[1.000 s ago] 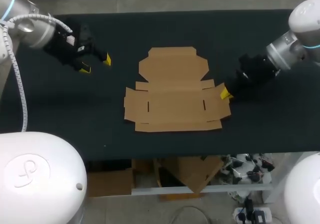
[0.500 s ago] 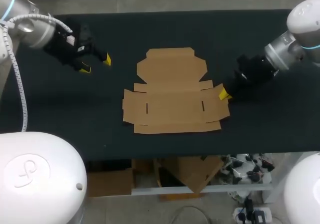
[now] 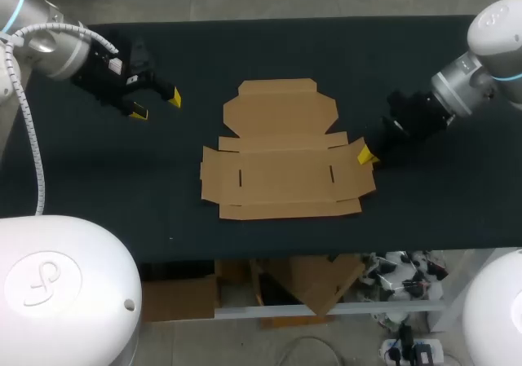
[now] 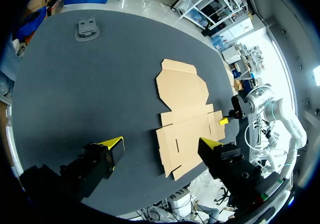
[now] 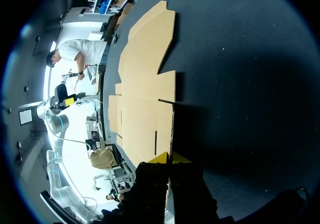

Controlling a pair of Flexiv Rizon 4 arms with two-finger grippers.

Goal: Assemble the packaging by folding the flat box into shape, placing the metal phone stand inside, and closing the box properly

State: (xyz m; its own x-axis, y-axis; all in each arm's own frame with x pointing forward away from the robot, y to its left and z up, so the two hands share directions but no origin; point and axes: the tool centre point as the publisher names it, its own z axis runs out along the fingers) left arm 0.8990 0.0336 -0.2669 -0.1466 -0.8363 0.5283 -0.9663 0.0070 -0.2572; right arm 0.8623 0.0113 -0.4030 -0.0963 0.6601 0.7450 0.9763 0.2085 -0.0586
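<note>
- Could tear or crease the thin flap at 3 o'clock on the flat box (image 3: 281,150) if pulled too hard by the right gripper (image 3: 367,155).
- Could drag the whole box across the table (image 3: 269,48) instead of folding it, with nothing pressing down on the other side.
- Could lose the flap from the pinch, with only its very edge caught between the yellow tips.
- Could bend the cardboard along the wrong line if lifted crooked.
- Reaching in from 3 o'clock with the right arm, low over the table, wrist tipped down toward the box.
- Pinching with the right tips almost together, the flap's edge squeezed between them, and nothing else held.
- Coming in from 10 o'clock with the left arm, and keeping the left gripper (image 3: 157,105) at about 10 o'clock from the box, well apart from it.
- Spread wide on the left side, with nothing between the fingers, pointing across toward the box.
- Lying flat in the middle of the table for the box, lid part toward 12 o'clock, with no sides folded up yet.
- Resting on the table for the phone stand (image 4: 86,28), far ahead of the left gripper and well apart from the box; not seen from the head view.
</note>
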